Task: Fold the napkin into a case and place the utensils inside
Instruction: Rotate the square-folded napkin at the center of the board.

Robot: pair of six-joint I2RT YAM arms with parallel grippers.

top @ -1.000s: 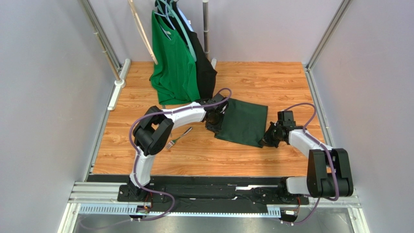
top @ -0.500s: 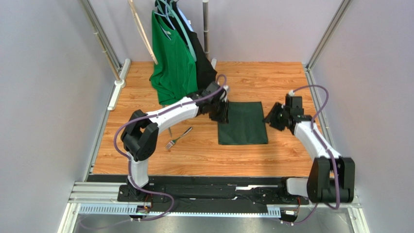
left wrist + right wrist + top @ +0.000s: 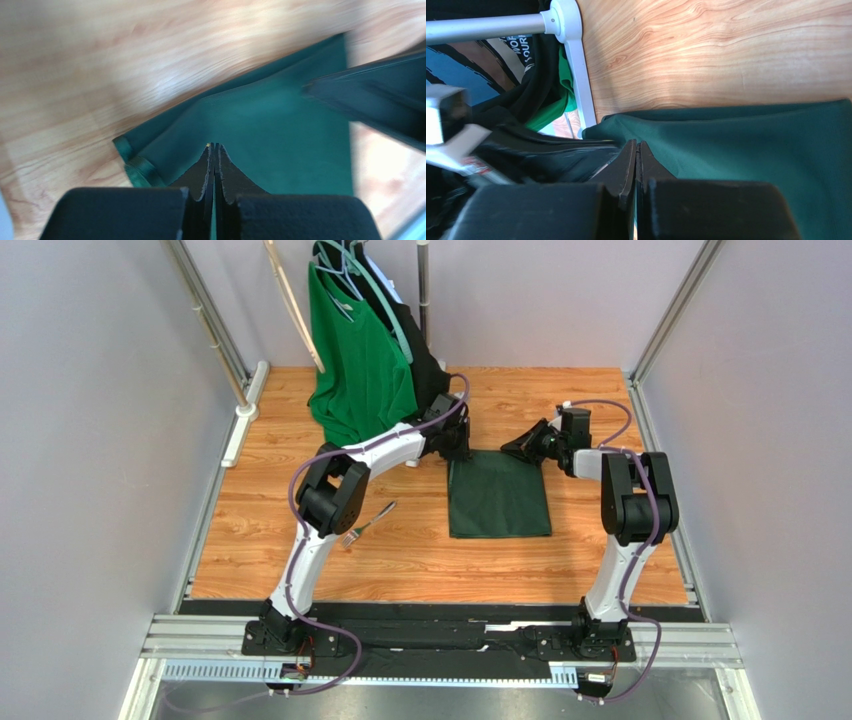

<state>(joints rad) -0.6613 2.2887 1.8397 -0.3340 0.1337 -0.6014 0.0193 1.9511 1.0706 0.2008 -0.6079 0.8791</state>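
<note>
Left arm (image 3: 330, 502), right arm (image 3: 632, 502) extended forward, elbows raised. Left gripper (image 3: 458, 445) and right gripper (image 3: 512, 448): jaws pressed together, tips facing inward.

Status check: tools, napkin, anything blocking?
Left tool and right tool shut, over far edge of dark green cloth napkin. Napkin lies flat. Silver metal fork lies left of it, apart. Nothing blocking.
</note>
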